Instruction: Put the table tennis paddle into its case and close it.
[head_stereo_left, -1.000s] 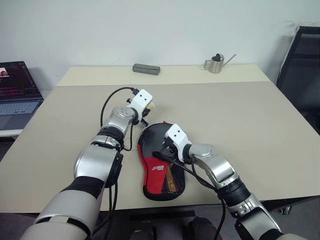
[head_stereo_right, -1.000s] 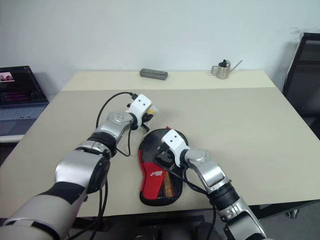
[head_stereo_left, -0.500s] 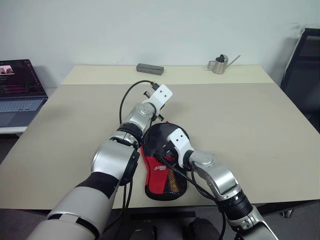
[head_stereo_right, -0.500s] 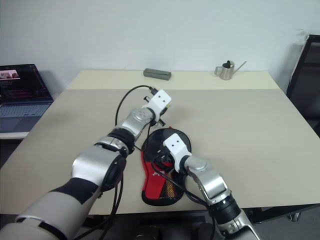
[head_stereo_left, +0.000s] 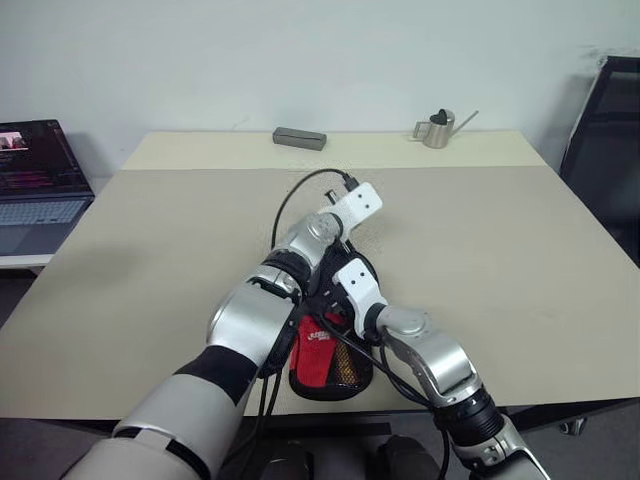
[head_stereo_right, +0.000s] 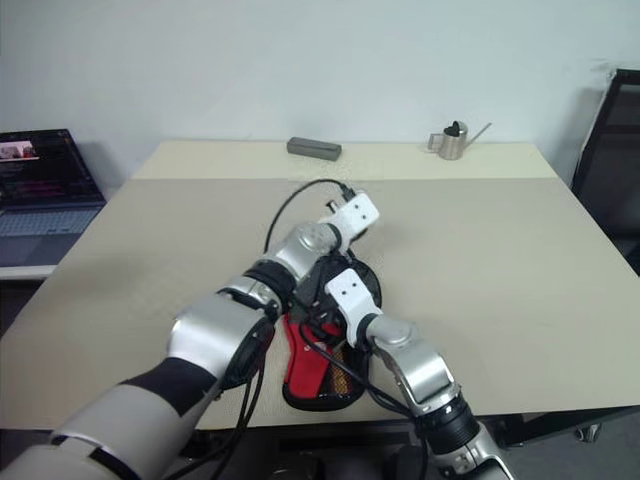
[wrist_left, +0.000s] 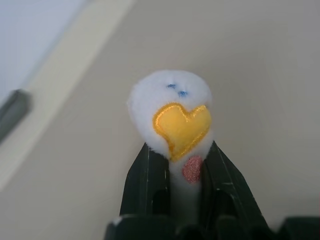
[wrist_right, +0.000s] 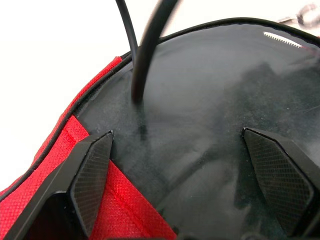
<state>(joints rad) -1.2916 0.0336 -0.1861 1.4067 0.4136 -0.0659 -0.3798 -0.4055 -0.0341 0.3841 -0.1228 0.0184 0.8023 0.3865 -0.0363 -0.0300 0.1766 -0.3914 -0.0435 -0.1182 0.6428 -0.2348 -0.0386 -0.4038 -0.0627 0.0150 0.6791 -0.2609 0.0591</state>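
I take the case (head_stereo_left: 325, 345) as my landmark; it lies flat on the table (head_stereo_left: 520, 250) at the near edge, handle end toward me, red panel and mesh showing. I do not see the paddle itself; I judge it is already inside, since the round end looks filled out, but I cannot confirm this.

My left gripper (wrist_left: 182, 165) is clamped on a loose plush toy, a white fuzzy ball with a yellow heart patch and a small pink spot. In the head views that gripper (head_stereo_left: 352, 222) sits just beyond the round end of the case. I judge the toy is being carried over the table.

My right gripper (wrist_right: 187, 175) has its fingers (wrist_right: 92, 175) spread wide, resting on or just above the dark round face of the case; contact I cannot tell. I judge they are placed to pin the case down. A short run of zipper teeth (wrist_right: 280, 37) shows at the case rim.

Writing: a white mark sits on the red panel (head_stereo_left: 318, 336), too small to read. Beyond the case, well apart, stand a grey bar (head_stereo_left: 299, 137) and a small metal watering can (head_stereo_left: 435, 128); a laptop (head_stereo_left: 35, 185) sits off the table's left.
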